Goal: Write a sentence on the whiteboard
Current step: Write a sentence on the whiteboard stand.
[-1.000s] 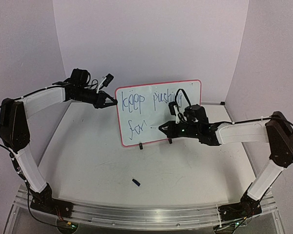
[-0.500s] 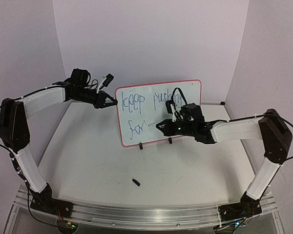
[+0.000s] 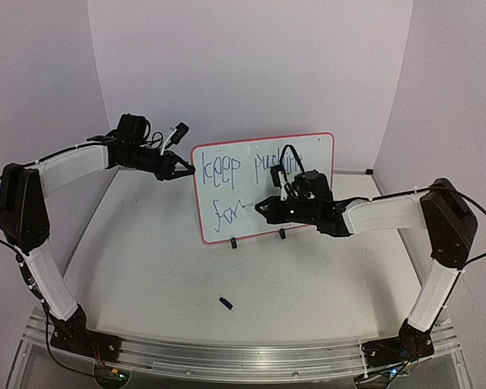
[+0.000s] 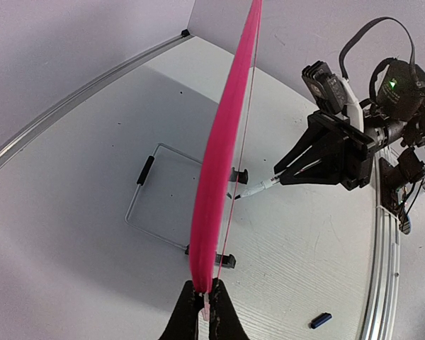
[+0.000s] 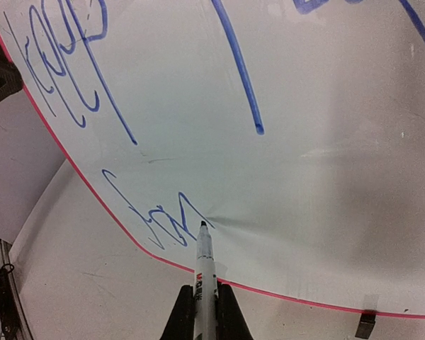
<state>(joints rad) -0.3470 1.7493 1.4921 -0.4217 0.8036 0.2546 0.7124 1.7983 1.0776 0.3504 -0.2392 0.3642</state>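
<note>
Your whiteboard stands upright on the table, toward the far side and roughly midway between the two arms. It rests on two small black clip feet, with its written face turned to the near side.

Your left gripper is clamped on the board's left edge. In the left wrist view its fingers pinch the pink rim, with the board running away from them edge-on.

Your right gripper is closed on a marker, which points at the near face of the board. Part of the right arm crosses in front of the lower right of the board.

The sentence is in thin blue strokes. The upper line reads "keep" and then a word starting "push", whose end is hidden behind the right arm's cable and wrist. The lower line so far reads "for".

In the right wrist view the marker tip sits just right of the last stroke of "for", right at the board's surface. You cannot tell from these views whether it is actually touching.

A thin wire frame lies flat on the table on the far side of the board. A small dark blue cap lies on the table well to the near side of the board, apart from both arms.
</note>
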